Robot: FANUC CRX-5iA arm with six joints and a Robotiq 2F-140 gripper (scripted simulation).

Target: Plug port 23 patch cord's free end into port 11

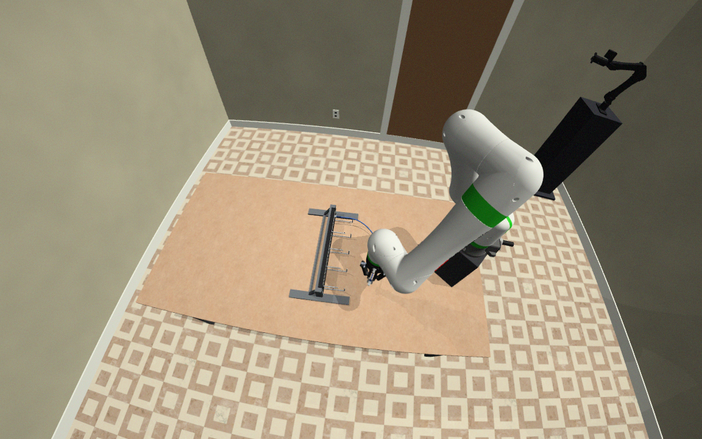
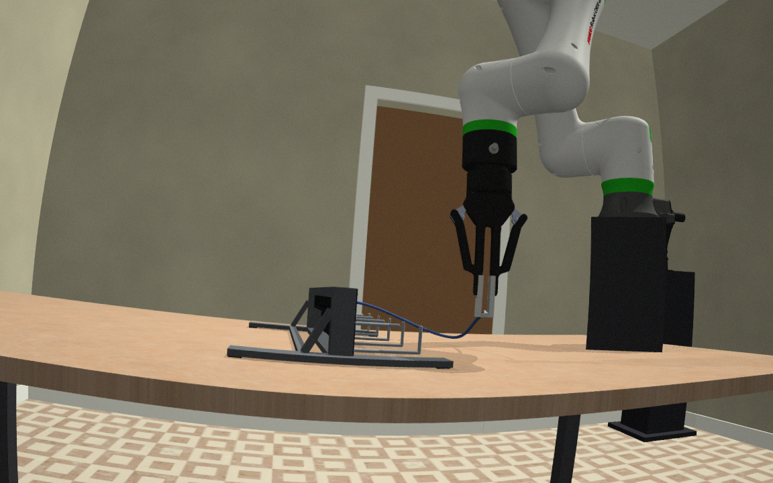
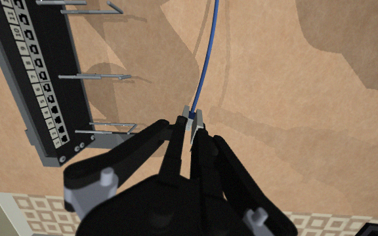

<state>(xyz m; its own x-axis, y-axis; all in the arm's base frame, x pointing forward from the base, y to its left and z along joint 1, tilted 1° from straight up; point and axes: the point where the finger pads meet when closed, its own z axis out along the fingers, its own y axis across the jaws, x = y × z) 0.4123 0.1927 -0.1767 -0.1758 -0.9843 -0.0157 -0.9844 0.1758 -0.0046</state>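
My gripper [image 2: 484,312] [image 3: 190,115] is shut on the plug at the cord's free end, above the table on the port side of the rack. The plug [image 3: 189,124] shows a clear body and a dark blue boot between the grey fingertips. The blue cord [image 1: 364,224] [image 2: 449,337] [image 3: 205,65] runs from the rack's far end, sags, and rises to the plug. The rack [image 1: 322,253] [image 2: 342,321] [image 3: 56,59] stands on its feet. In the wrist view, port 11 [image 3: 23,19] shows near the top left and looks empty. Port 23 and the plug's latch side are hidden or too small to tell.
Grey wire cable guides [image 1: 337,270] [image 2: 411,351] [image 3: 100,77] stick out from the rack's port face towards the gripper. The rack's near foot [image 1: 318,297] [image 2: 341,359] lies nearer the table edge [image 2: 413,408]. The black robot pedestal [image 1: 457,268] [image 2: 627,282] stands beyond the gripper.
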